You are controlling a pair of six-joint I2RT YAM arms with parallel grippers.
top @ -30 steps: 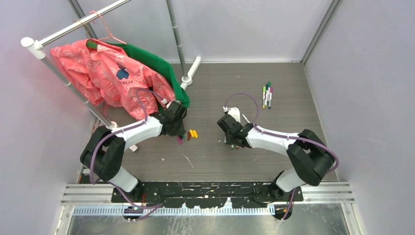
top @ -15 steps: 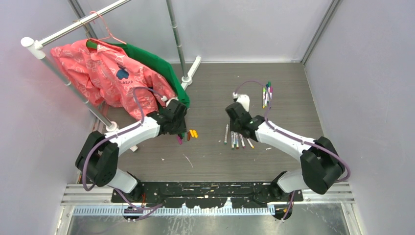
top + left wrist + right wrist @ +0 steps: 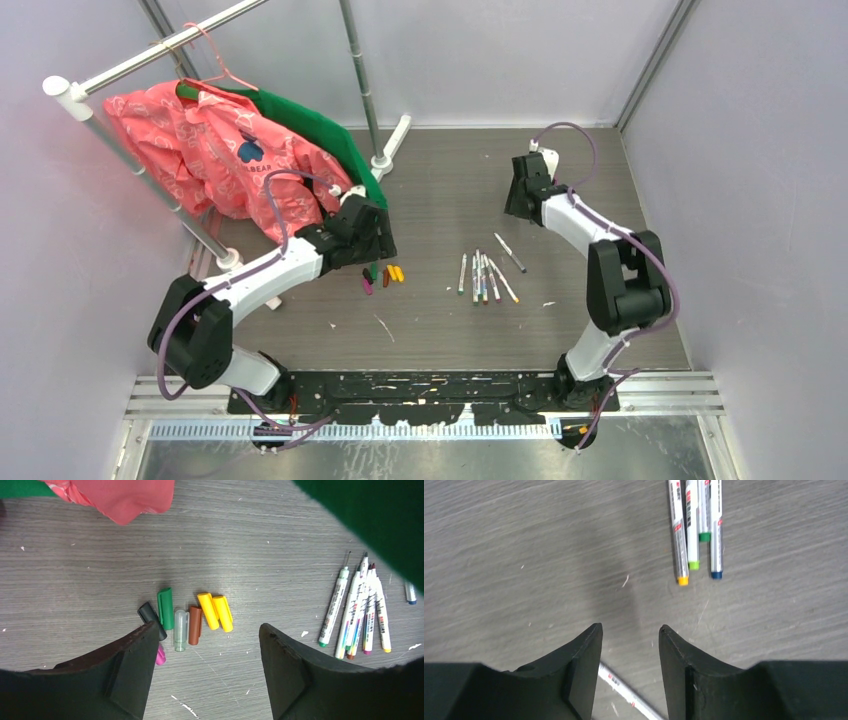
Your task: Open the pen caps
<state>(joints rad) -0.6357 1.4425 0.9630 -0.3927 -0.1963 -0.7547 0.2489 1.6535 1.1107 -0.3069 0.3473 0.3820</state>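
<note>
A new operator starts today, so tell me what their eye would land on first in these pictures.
A bright pink shirt hangs with a green garment on the rack at the far left of the table. Near the middle, a huddle of loose, colourful pen caps lies beside a row of uncapped pens. Four more pens lie side by side in the right wrist view.

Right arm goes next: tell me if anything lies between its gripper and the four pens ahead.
Nothing visible does. Bare table separates the right gripper from the four pens; one more pen lies below the fingers, outside that path.
</note>
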